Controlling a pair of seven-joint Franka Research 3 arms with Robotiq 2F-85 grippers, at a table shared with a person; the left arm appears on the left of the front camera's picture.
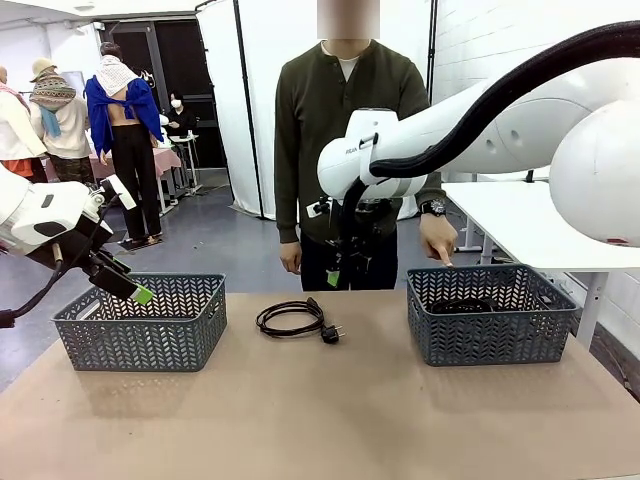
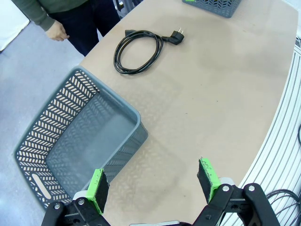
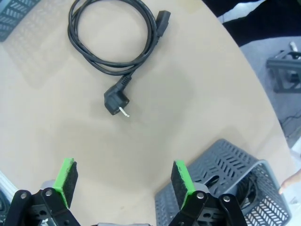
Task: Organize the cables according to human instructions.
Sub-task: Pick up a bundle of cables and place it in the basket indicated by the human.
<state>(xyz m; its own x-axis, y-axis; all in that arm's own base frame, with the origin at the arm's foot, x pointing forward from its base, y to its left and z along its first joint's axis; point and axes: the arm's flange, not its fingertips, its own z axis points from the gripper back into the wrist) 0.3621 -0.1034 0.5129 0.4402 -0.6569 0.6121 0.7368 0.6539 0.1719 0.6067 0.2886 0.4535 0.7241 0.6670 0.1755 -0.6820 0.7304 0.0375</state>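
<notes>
One black cable (image 1: pixel 292 318) lies coiled on the table between two grey baskets, its plug toward the right. It also lies ahead of the left wrist as the cable (image 2: pixel 138 49) and below the right wrist as the cable (image 3: pixel 113 37). Another dark coil (image 1: pixel 460 305) rests inside the right basket (image 1: pixel 490 335). The person stands at the far side, a hand (image 1: pixel 438 245) pointing down at that basket. My left gripper (image 1: pixel 135 290) hovers open over the left basket (image 1: pixel 140 335), empty. My right gripper (image 1: pixel 336 278) hangs open above the bare tabletop, empty.
The left basket (image 2: pixel 51 117) has nothing inside. The right basket (image 3: pixel 225 160) sits beside my right gripper (image 3: pixel 123 181). My left gripper (image 2: pixel 153 181) is above the basket's near corner and the bare tabletop. The person's other hand (image 2: pixel 59 33) hangs by the table's edge.
</notes>
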